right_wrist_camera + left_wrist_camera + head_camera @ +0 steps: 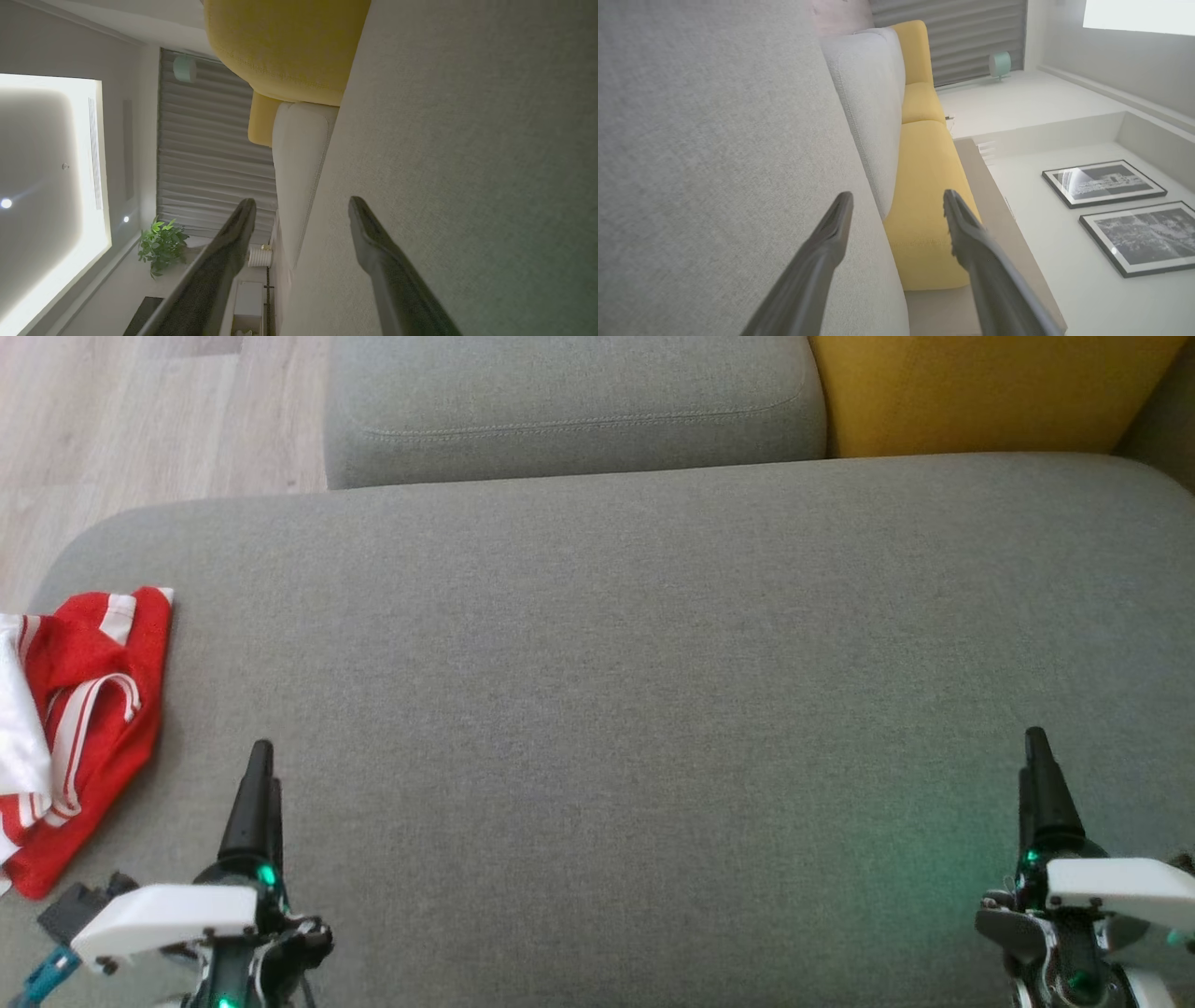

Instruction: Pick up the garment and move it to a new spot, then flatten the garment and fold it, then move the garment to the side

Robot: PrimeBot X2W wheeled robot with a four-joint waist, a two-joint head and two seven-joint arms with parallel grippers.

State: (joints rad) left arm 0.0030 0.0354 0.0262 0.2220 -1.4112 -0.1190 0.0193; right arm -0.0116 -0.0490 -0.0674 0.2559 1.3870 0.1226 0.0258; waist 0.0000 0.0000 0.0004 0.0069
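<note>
A crumpled red fabric garment with white stripes and a white panel point(89, 728) lies at the far left edge of a broad grey fabric sofa seat point(607, 663). Its left part is cut off by the head view's border, so its full outline and kind cannot be made out. What shows runs lengthwise from near the robot to farther away, one striped corner pointing away and slightly right. The seat's rounded left corner curves just behind the garment, with pale wood floor point(140, 411) beyond it. Ahead, a grey back cushion point(569, 401) and a mustard-yellow cushion point(980, 392) bound the seat. Between the two arms stretches wide bare upholstery. The left tool point(260, 756) hovers just right of the garment, apart from it; the right tool point(1034, 742) sits well across the seat. Both are released, fingers spread with nothing between them in the wrist views, their housings clipped by the bottom border.
</note>
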